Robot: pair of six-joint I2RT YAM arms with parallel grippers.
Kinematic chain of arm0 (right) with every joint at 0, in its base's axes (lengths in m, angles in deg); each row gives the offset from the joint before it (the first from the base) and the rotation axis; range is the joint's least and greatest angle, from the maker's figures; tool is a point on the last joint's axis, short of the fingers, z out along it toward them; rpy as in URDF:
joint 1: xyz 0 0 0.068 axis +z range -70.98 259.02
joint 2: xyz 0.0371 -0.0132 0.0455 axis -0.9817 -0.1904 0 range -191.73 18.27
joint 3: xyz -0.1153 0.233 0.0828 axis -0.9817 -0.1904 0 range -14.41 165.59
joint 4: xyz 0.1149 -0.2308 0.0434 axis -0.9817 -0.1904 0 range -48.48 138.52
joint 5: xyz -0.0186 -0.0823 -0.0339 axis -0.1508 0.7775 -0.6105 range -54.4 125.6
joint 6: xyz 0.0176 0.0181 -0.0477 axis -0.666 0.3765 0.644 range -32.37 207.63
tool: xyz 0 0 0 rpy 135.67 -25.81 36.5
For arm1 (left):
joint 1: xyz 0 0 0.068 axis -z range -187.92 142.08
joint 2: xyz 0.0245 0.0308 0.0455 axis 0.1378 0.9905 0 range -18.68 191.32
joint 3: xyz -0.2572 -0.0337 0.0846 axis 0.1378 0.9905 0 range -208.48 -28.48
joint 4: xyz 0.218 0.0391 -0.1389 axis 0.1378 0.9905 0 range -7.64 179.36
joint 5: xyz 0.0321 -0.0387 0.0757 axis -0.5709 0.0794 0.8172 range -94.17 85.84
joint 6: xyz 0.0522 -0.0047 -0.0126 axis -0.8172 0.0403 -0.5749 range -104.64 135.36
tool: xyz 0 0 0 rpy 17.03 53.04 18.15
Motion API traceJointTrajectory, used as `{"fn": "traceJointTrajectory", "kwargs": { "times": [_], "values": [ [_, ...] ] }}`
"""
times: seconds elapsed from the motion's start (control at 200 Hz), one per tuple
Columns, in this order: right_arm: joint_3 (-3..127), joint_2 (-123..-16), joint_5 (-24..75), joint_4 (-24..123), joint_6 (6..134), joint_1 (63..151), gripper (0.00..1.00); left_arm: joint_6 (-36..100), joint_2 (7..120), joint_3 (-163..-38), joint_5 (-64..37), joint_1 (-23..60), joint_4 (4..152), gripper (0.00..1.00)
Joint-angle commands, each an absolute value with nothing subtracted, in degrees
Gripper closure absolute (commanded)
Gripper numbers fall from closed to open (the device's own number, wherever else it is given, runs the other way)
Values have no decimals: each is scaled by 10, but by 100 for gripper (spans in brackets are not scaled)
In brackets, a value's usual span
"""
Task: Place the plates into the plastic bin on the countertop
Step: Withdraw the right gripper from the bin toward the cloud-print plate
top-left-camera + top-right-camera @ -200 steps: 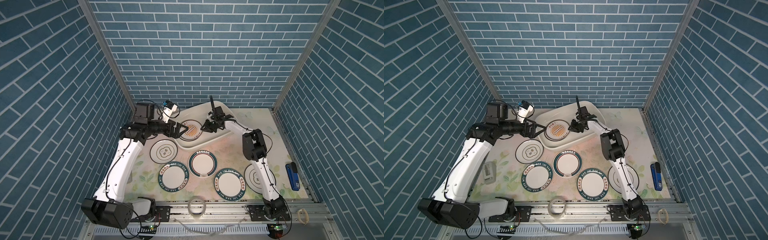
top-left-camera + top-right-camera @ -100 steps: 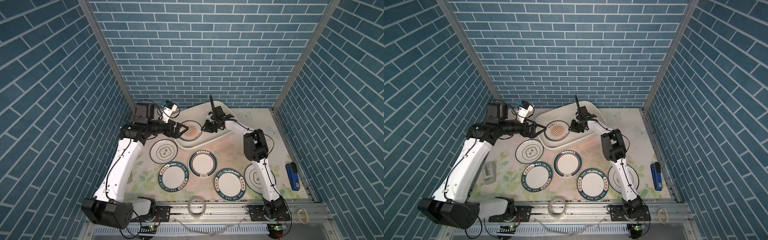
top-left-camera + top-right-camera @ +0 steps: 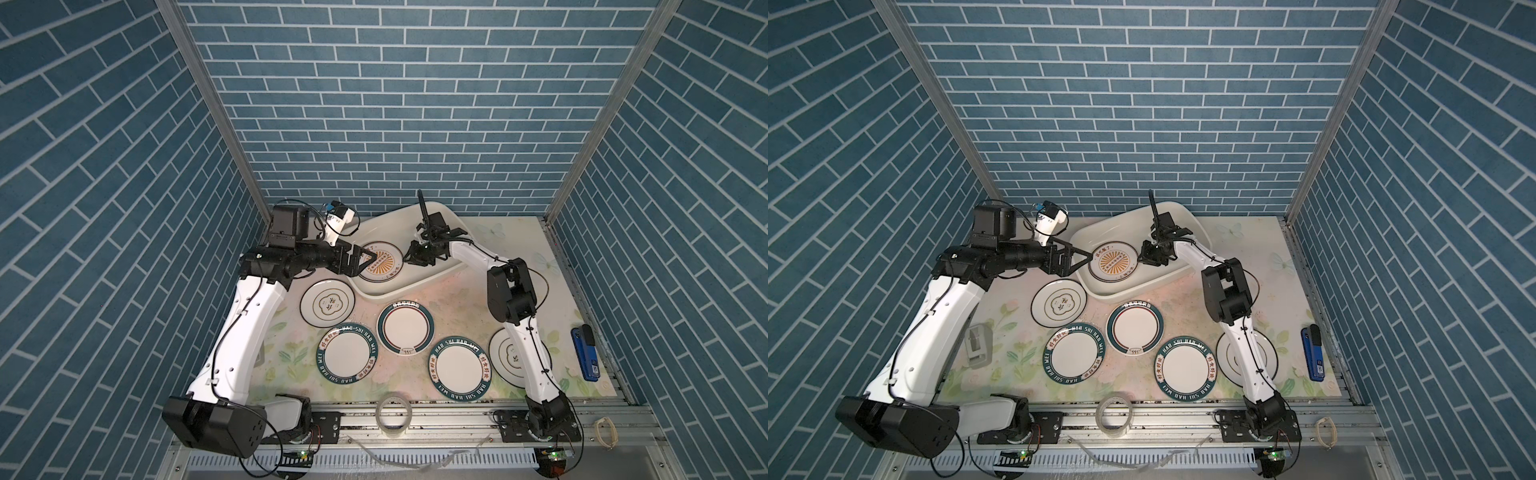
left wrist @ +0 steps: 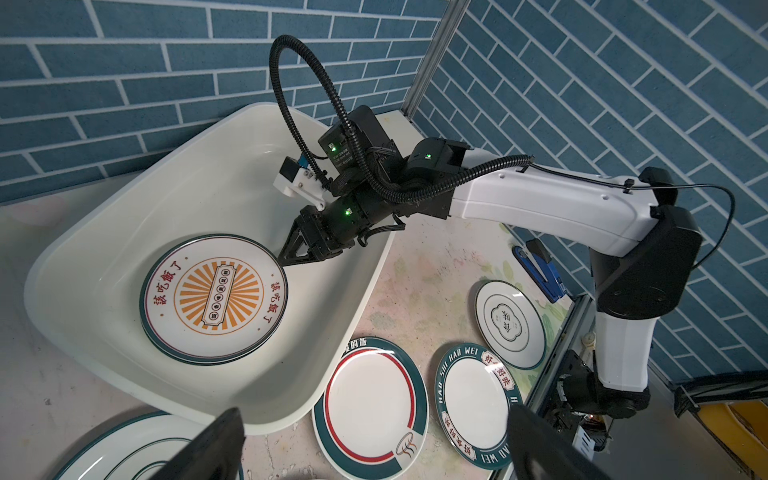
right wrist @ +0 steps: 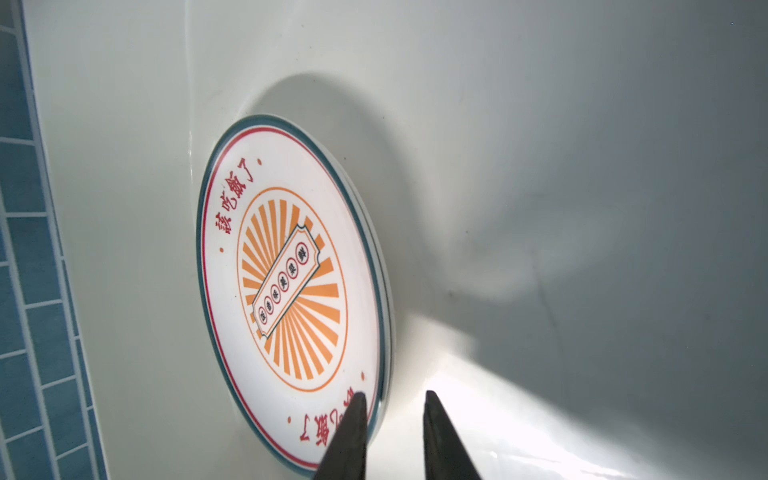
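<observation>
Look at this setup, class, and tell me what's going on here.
Plates are being loaded into the white plastic bin. The right gripper reaches into the bin, its fingers slightly apart astride the rim of the sunburst plate, which lies flat there on what looks like a second plate. The left gripper hovers wide open at the bin's other side. Five plates wait on the countertop.

Blue brick-patterned panels are boxing in the work cell on three sides: the back wall point(image 3: 395, 104) is rising at 12 o'clock, the left wall point(image 3: 91, 166) is slanting away at 9 o'clock and the right wall point(image 3: 685, 166) at 3 o'clock. Aluminium corner posts point(image 3: 216, 112) are framing the back wall, a metal rail point(image 3: 436, 411) is running along 6 o'clock, and soft, even light is falling over the tiles.
</observation>
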State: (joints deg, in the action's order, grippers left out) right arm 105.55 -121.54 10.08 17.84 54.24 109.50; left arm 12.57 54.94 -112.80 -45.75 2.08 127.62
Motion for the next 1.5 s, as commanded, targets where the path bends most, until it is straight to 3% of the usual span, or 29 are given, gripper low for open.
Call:
{"fn": "traceJointTrajectory", "kwargs": {
  "times": [0.0, 0.23, 0.46, 0.575, 0.79, 0.915, 0.94, 0.965, 1.125, 1.495],
  "values": [
    [1059, -1121, 167, 153, 596, 1095, 72, 116, 549, -1150, -458, 18, 1287, 0],
    [997, -947, 270, 93, 635, 1086, 65, 108, 541, -1151, -453, 18, 1296, 0],
    [772, -725, 423, 51, 601, 1075, 44, 110, 536, -1150, -460, 18, 1292, 0],
    [683, -638, 515, -13, 539, 1064, 31, 112, 538, -1147, -466, 19, 1289, 0],
    [578, -552, 655, -136, 365, 1036, 25, 106, 564, -1169, -472, 20, 1305, 0],
    [504, -512, 663, -161, 286, 1011, 21, 81, 579, -1179, -467, 21, 1327, 0],
    [488, -505, 661, -165, 273, 1005, 7, 70, 580, -1181, -466, 21, 1333, 0],
    [473, -500, 656, -165, 266, 1001, 4, 61, 583, -1183, -466, 21, 1340, 0],
    [383, -465, 654, -167, 179, 995, 2, 3, 593, -1199, -503, 20, 1399, 0],
    [249, -382, 630, -143, 116, 956, 2, 29, 616, -1230, -469, 20, 1403, 0]
  ]
}}
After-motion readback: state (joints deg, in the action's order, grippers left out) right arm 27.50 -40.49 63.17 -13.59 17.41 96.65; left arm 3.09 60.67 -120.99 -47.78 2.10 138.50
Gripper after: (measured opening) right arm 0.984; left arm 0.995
